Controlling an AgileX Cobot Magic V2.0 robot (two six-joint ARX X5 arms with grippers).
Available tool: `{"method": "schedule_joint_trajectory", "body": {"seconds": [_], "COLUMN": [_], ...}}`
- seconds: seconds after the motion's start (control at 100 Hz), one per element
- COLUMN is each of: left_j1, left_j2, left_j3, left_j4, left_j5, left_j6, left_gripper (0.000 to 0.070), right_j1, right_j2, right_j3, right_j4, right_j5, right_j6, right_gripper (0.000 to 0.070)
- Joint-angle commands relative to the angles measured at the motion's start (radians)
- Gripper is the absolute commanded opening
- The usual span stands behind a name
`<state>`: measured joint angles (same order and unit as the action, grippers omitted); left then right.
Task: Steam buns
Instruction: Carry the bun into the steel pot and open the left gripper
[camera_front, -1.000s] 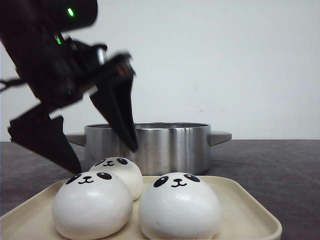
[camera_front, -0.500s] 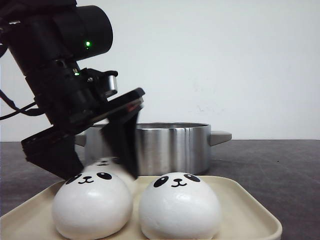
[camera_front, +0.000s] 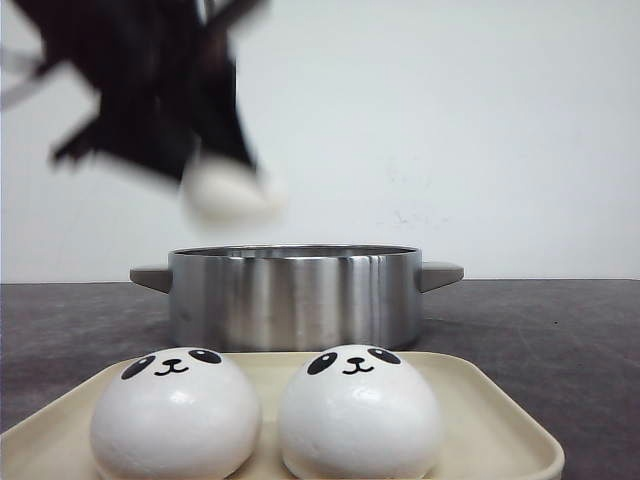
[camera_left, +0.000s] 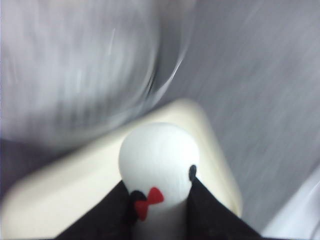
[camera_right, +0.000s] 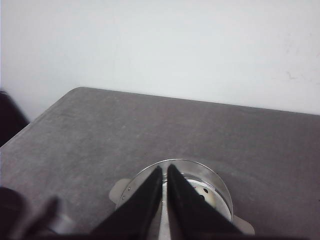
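Note:
Two white panda-faced buns, a left bun and a right bun, sit on a cream tray in the front view. My left gripper, motion-blurred, is shut on a third bun and holds it above the tray, in front of the left side of the steel pot. In the left wrist view the bun sits between the fingers of the left gripper, over the tray's corner. My right gripper is shut and empty above the pot. A pale bun-like shape with dark spots lies inside.
The pot has two side handles and stands on a dark grey table just behind the tray. A white wall is behind. The blurred pot is beyond the tray in the left wrist view.
My left gripper closed on the rear bun and lifted it from the tray. The left front bun shifted slightly left.

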<state>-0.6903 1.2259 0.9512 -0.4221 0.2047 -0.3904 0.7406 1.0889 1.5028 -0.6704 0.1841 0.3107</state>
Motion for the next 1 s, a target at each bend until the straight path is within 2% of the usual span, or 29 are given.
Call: {"method": "schedule_joint_trajectory", "body": {"seconds": [0.0,0.06,0.12,0.23,0.42,0.77,0.85,0.99], "left_j1": [-0.003,0.005,0.024,0.064,0.121,0.185,0.194,0.2], "left_j2": [-0.009,-0.026,-0.022,0.033,0.199,0.49,0.517,0.527], "left_j3": [0.009,0.009,0.01,0.01,0.018,0.185,0.22,0.237], "left_j4": [0.046,0.111,0.174,0.274,0.396,0.415,0.412,0.416], "left_j5": [-0.07,-0.134,-0.158,-0.16,-0.16,-0.153,-0.153,-0.154], "left_j6": [0.008,0.016,0.045,0.098,0.098,0.092,0.085,0.086], "left_gripper": [0.0005,0.0005,0.0005,0.0005,0.0005,0.001,0.0101,0.043], "right_j1": [0.011,0.011,0.011,0.011,0.011,0.011,0.011,0.011], "right_j2": [0.008,0.009,0.009,0.013,0.019,0.022,0.022,0.022], "right_j3": [0.018,0.018,0.018,0.018,0.017,0.017,0.017,0.017], "right_j4": [0.009,0.009,0.009,0.009,-0.011,-0.072,-0.073,-0.079], "right_j5": [0.0,0.0,0.001,0.001,0.001,0.001,0.001,0.001], "right_j6": [-0.005,-0.005,-0.005,-0.005,-0.005,-0.005,-0.005,-0.005], "right_gripper": [0.0008,0.0008,0.0008,0.0008,0.0008,0.0008,0.0008,0.0008]}}
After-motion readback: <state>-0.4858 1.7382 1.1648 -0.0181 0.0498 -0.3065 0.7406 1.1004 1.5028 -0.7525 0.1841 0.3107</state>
